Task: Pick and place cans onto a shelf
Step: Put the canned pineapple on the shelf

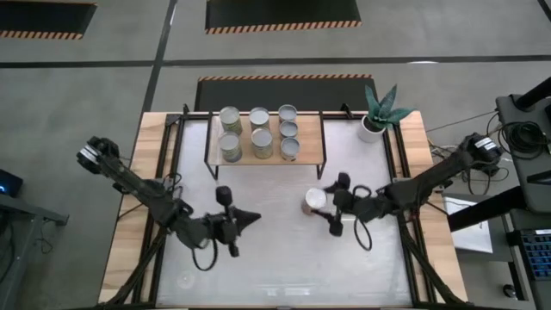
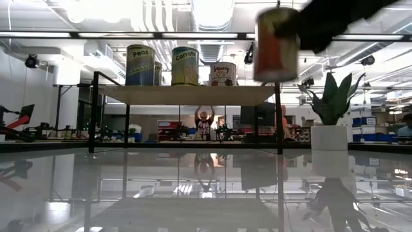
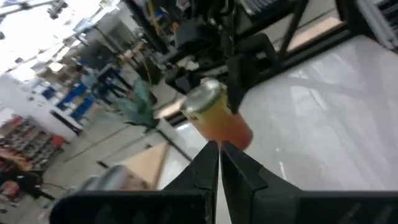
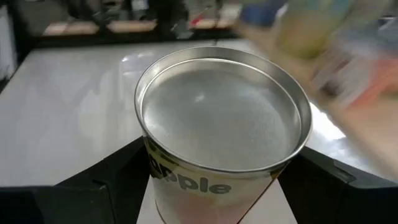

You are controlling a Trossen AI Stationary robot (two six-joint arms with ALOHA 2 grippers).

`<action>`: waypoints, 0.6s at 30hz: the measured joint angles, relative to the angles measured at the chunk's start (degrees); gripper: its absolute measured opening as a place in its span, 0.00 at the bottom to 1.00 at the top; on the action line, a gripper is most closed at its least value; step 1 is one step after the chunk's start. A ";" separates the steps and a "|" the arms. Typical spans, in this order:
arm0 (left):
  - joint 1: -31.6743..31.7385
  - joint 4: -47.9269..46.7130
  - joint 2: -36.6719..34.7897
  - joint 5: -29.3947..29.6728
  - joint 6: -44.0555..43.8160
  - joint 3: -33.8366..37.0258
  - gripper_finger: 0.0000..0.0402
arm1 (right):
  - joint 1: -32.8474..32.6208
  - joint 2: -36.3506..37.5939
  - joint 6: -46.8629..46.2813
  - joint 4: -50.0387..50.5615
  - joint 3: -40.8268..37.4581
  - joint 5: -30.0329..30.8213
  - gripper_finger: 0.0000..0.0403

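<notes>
R claw (image 1: 323,203) is clamped on a can (image 1: 315,201), held up off the table (image 1: 284,267), just in front of the shelf (image 1: 306,155) w/ seven cans (image 1: 260,117) on top. L claw (image 1: 248,217) sits shut, empty, nr table middle.

Seven upright cans (image 1: 259,131) atop the wooden shelf (image 1: 312,138); eighth can (image 1: 315,201) airborne in front.

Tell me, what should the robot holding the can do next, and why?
Probably carry it toward the shelf. The right gripper holds a can in the air, above the table and short of the shelf, where seven cans already stand.
</notes>
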State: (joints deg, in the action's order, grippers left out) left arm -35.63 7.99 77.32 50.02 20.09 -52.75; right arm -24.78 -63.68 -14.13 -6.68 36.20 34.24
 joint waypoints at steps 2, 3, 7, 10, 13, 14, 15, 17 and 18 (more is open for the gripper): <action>0.06 -0.54 -2.79 0.78 1.88 0.67 0.00 | 2.44 2.16 1.53 5.09 4.24 -0.14 0.72; 0.28 -0.80 -4.07 1.23 2.46 0.87 0.00 | 3.76 3.15 1.74 7.52 6.08 0.00 0.72; 0.48 -3.27 -8.28 3.47 2.97 1.28 0.00 | 10.00 6.40 2.40 12.93 11.30 -0.54 0.72; 0.48 -3.93 -10.46 4.03 2.42 2.07 0.00 | 15.12 7.35 3.69 15.87 13.82 -2.18 0.72; 0.48 -3.96 -11.93 4.04 1.38 3.62 0.00 | 20.13 6.97 4.73 18.07 15.11 -5.72 0.72; 0.48 -3.96 -12.20 4.03 1.35 4.09 0.00 | 21.62 6.80 4.93 18.12 15.45 -6.90 0.72; 0.48 -4.03 -12.46 4.02 1.33 4.50 0.00 | 23.01 6.52 5.20 18.43 15.60 -7.61 0.72; 0.48 -4.61 -12.76 4.02 1.38 4.89 0.00 | 25.35 5.79 6.04 18.64 15.75 -7.68 0.72; 0.48 -4.57 -12.76 4.02 1.53 4.89 0.00 | 26.43 5.58 6.37 18.48 15.76 -7.71 0.72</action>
State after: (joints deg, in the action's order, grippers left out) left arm -35.16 3.42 64.55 54.04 21.63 -47.86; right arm 1.66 -58.10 -7.77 11.79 51.96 26.53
